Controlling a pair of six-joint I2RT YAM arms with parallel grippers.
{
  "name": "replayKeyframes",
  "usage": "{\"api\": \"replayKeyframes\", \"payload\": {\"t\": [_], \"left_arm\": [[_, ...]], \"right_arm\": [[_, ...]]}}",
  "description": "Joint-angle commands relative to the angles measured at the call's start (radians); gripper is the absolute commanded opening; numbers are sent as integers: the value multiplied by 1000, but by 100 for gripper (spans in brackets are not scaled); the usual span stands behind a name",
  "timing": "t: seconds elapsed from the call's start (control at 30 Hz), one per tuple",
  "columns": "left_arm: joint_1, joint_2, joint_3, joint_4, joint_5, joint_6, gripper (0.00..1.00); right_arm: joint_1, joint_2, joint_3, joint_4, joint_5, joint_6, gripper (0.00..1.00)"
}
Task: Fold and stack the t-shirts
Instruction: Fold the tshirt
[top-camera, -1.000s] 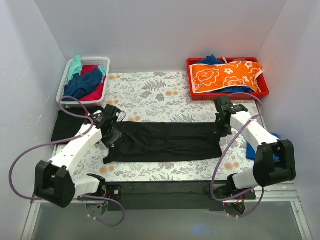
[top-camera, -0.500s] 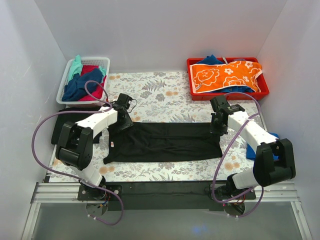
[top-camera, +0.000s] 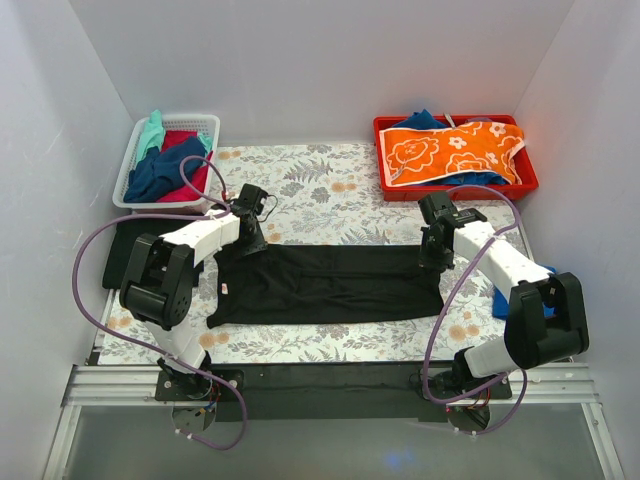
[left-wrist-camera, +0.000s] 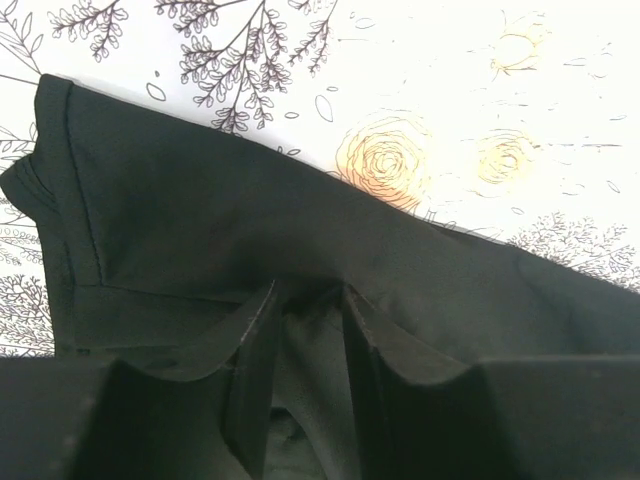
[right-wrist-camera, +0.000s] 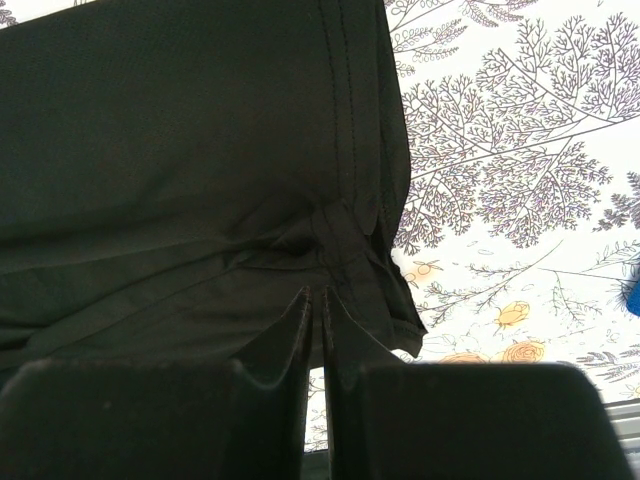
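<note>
Looking down from the top camera, I see the large plain black soft-cloth t-shirt (top-camera: 330, 285) lying flat in a long band on the fern-patterned tabletop covering (top-camera: 330, 190), stretched between my two sets of jaws. The left jaws sit at the shirt's far left corner and the right jaws at its far right corner.

On the left wrist camera the jaws are partly spread. Both black fingers (left-wrist-camera: 250, 380) are pressed down into the cloth, with a raised fold between them and a stitched hem just ahead of them. They do not look clamped on it.

On the right wrist camera the fingers (right-wrist-camera: 295, 340) are pressed almost together, empty above the puckered black cloth right beside its double-stitched hem.

Beyond the left jaws stands a white plastic lattice basket (top-camera: 135, 160) of teal, red and navy cloth. Beyond the right jaws stands a red plastic tray (top-camera: 381, 160) with an orange flowered cloth (top-camera: 450, 150) on top.
</note>
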Motion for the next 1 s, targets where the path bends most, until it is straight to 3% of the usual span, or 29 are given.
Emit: {"api": "replayKeyframes", "payload": {"t": [0.0, 0.27, 0.53, 0.97], "left_arm": [[6, -9, 30, 3, 14, 23, 28], [8, -8, 14, 8, 64, 48, 23], [6, 1, 21, 0, 66, 52, 0], [6, -118, 155, -84, -17, 37, 0]], "right_arm": [[8, 4, 19, 14, 0, 20, 12], [9, 13, 16, 14, 0, 28, 12], [15, 15, 22, 14, 2, 35, 11], [34, 9, 5, 14, 2, 49, 11]]}}
